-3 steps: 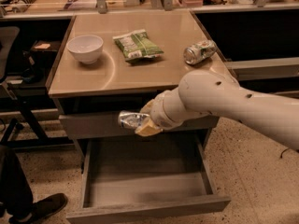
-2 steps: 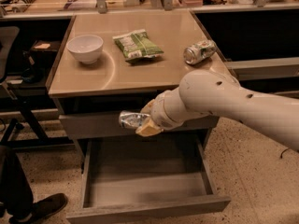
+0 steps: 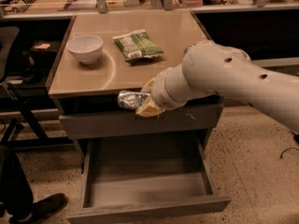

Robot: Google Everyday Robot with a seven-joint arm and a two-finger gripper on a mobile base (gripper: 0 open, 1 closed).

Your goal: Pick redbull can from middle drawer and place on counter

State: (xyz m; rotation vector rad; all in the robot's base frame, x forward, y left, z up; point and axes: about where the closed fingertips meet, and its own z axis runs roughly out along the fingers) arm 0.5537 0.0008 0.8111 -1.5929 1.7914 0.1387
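My gripper [image 3: 143,99] is shut on the redbull can [image 3: 129,99], a small silvery crumpled can. It holds the can sideways in the air at the counter's front edge, above the open drawer. The middle drawer [image 3: 149,208] is pulled out below, a wide shallow grey box with nothing showing inside. The counter [image 3: 149,71] is a glossy tan top on the grey cabinet. My white arm comes in from the right and covers the counter's right front corner.
A white bowl [image 3: 85,47] and a green snack bag [image 3: 137,45] lie on the counter. A closed grey drawer front [image 3: 112,124] sits under the counter edge. A person's shoe [image 3: 42,208] is at the lower left, beside a dark chair [image 3: 9,78].
My gripper has lifted the can from in front of the closed drawer front up to the level of the counter's edge. My arm now hides the counter's right side.
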